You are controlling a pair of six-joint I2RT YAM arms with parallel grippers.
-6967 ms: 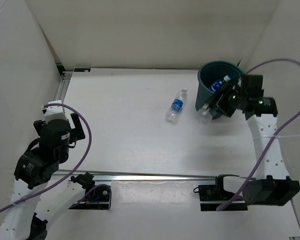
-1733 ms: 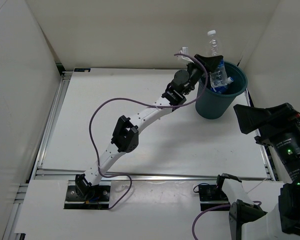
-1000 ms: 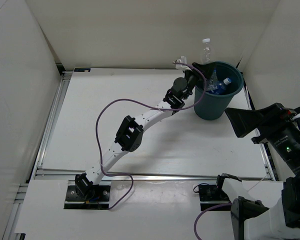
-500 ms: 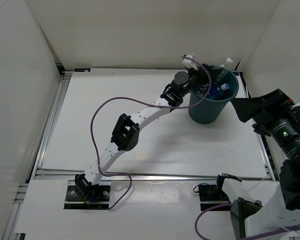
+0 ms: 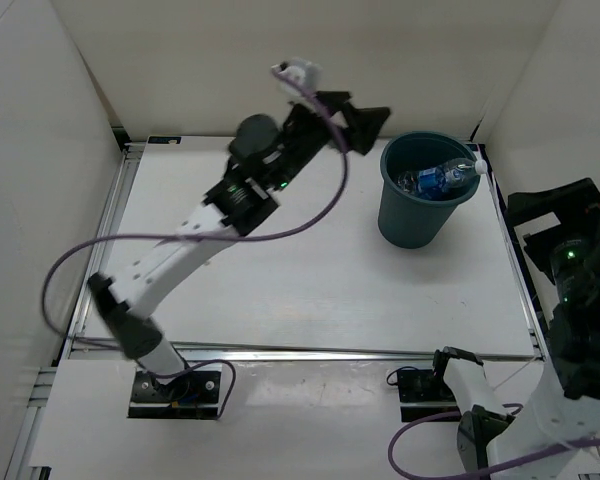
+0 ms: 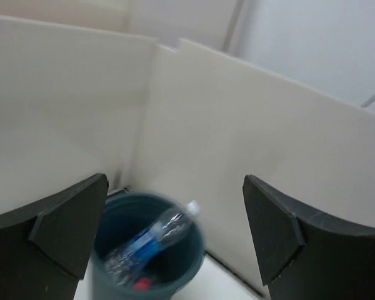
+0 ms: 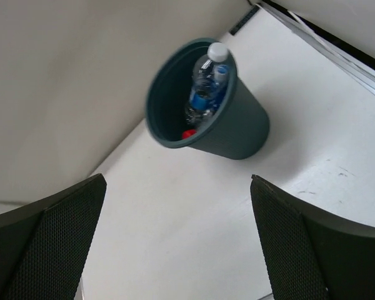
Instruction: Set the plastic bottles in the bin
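Bin: the round dark teal bin (image 5: 405, 222) stands upright on the white table (image 5: 280, 280), in the far right corner.
Bin contents, top: a clear bottle (image 5: 442, 178) with a blue label lies slanted across the bin's mouth. Its pale cap (image 5: 477, 167) sits at the rim on the bin's right side.
Bin contents, lower: a red cap (image 7: 187, 133) shows deeper in the bin, beside more clear plastic. How many bottles lie there cannot be told.
Left gripper: the left gripper (image 5: 365, 122) is raised off the table, just left of the bin and higher than its rim. Its jaws are spread wide, with nothing between them and nothing touched. Its wrist view looks between the two dark fingers (image 6: 56, 231) down at the bin.
Right gripper: the right gripper (image 7: 178, 180) is to the right of the bin and nearer the arm bases. Its jaws are also spread wide. It holds nothing and is well apart from the bin.
Edges: white walls (image 5: 280, 60) stand close behind the bin and close to its right. A metal rail (image 5: 310, 352) runs along the table's near edge.
Open room: a broad stretch of table lies left of the bin and on its near side.
Cable: the left arm's purple cable (image 5: 325, 205) loops in the air left of the bin, apart from it.
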